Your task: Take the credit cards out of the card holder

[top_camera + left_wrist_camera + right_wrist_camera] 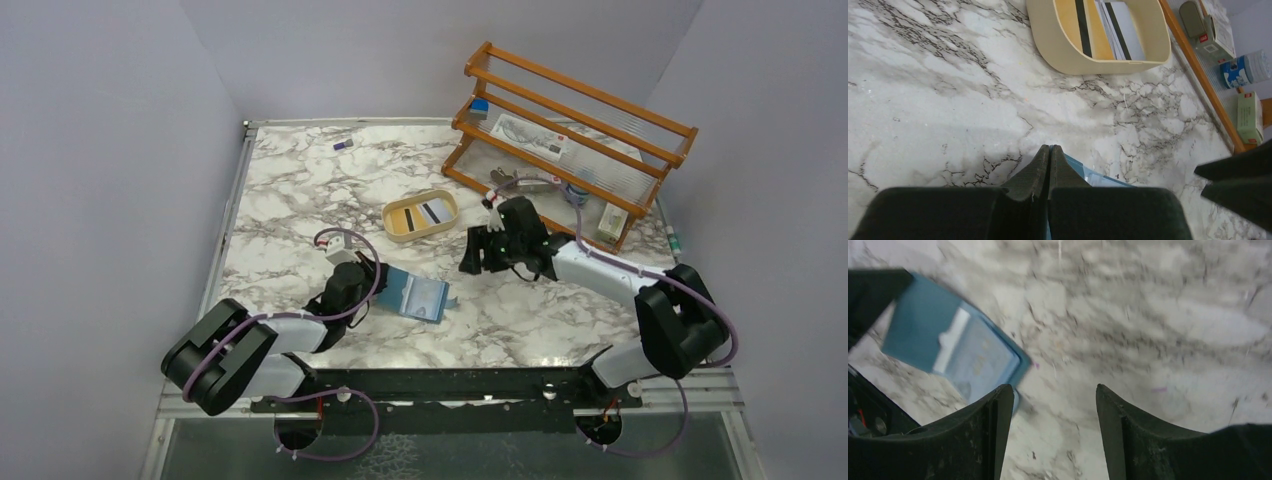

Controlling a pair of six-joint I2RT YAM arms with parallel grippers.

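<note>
I report the card holder (pixel 418 296) open at table centre, light and floppy, with my closed left gripper (pixel 376 284) on its 9 o'clock edge and my right gripper (pixel 478 250) spread empty at 2 o'clock; the credit cards (pixel 420 214) in the tray (pixel 1058 60) at 12 o'clock look thin, stiff and slick, so any remaining card wants an edge pinch.

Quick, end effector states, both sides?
Left end effector: shut, at the card holder edge; whether it grips it cannot be told.
Right end effector: open, holding nothing.
</note>
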